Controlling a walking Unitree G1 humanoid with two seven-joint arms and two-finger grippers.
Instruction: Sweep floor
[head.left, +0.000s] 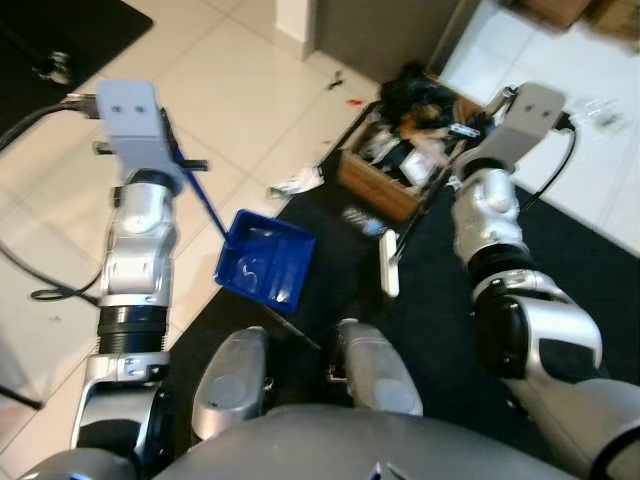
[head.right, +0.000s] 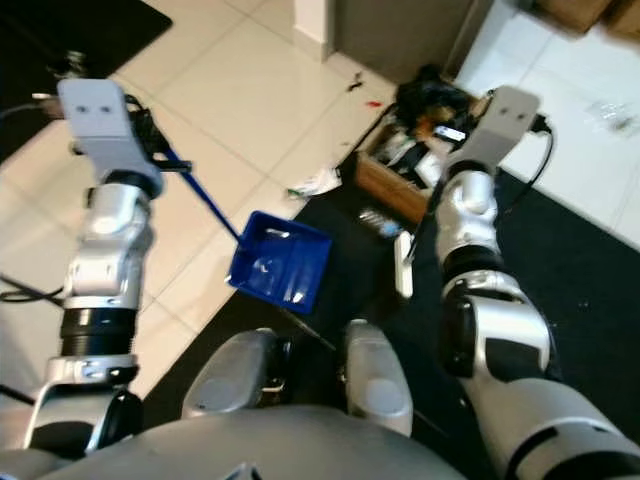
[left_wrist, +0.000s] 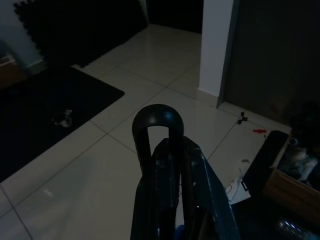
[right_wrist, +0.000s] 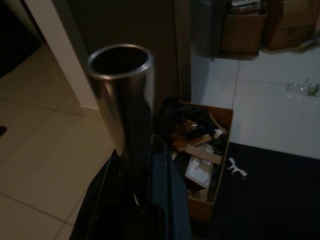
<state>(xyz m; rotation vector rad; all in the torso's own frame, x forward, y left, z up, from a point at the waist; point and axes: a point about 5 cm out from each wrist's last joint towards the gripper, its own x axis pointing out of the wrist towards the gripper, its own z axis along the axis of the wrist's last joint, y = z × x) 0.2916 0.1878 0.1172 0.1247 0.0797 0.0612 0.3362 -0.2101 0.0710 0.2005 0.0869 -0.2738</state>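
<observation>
A blue dustpan (head.left: 265, 258) hangs low over the edge of the black mat, its thin blue handle (head.left: 200, 195) rising to my left gripper (left_wrist: 172, 165). That gripper is shut on the handle's black looped end (left_wrist: 157, 120). My right gripper (right_wrist: 145, 165) is shut on the broom's silver tube (right_wrist: 125, 100). The broom's shaft slants down to a white head (head.left: 388, 262) resting on the mat. A crumpled white paper scrap (head.left: 297, 182) lies on the tiles beyond the dustpan. Small red and dark bits (head.left: 345, 92) lie farther off.
An open cardboard box (head.left: 400, 165) full of rubbish stands on the mat ahead, with a plastic bottle (head.left: 362, 220) lying before it. A wall corner and dark door (left_wrist: 235, 55) rise behind. A black cable (head.left: 45, 285) hangs in a loop beside my left arm. Another black mat (head.left: 60, 35) lies far left.
</observation>
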